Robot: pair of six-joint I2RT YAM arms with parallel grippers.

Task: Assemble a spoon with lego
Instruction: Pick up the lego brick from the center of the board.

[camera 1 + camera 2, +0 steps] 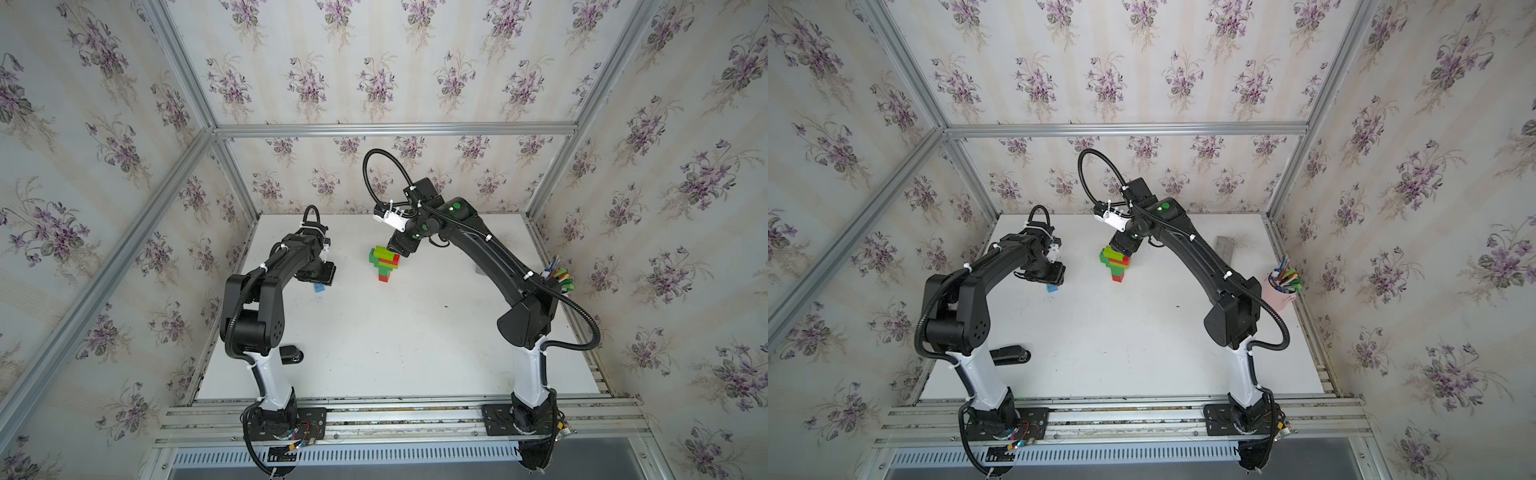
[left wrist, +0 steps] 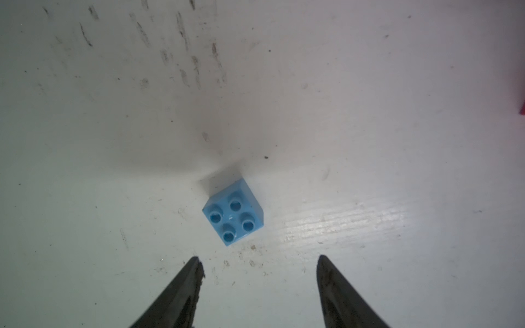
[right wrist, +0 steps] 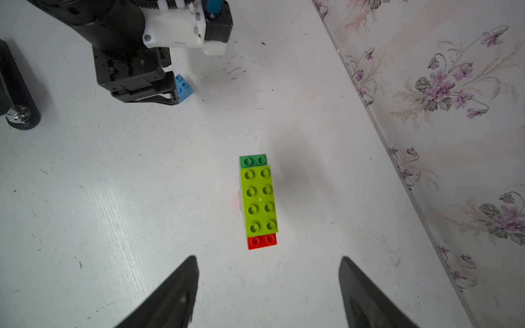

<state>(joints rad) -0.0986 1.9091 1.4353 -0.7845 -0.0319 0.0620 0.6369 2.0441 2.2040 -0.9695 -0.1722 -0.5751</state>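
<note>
- Just ahead of my left jaws, on the white counter [image 1: 374, 345], sits the blue brick [image 2: 233, 211]. It lies beyond the fingertips [image 2: 196, 265], roughly on the midline between them, not yet inside the gap.
- My left jaws stand apart and hold nothing, and the gap looks wider than the brick.
- That brick is square with four studs up, so it has no long axis. It is turned corner-on to me, and I judge the wrist needs a twist before I close on flat faces.
- My left arm [image 1: 286, 251] is plainly the nearer one to it. The right is well apart from it, over the spoon [image 3: 258, 201].
- My right jaws are apart and empty too, hanging above the spoon without touching it.
- On top of the spoon is a lime oblong with eight studs. Dark green peeps out at its far end and red at the end nearest the right jaws.
- Its long axis runs straight away from those jaws, so they would close across the narrow width.
- In both top views it seems to stand upright on its narrow green and red stem, though the angle makes that hard to confirm.
- The blue brick is not yet on the spoon, and I reckon fetching it is the step in hand.
</note>
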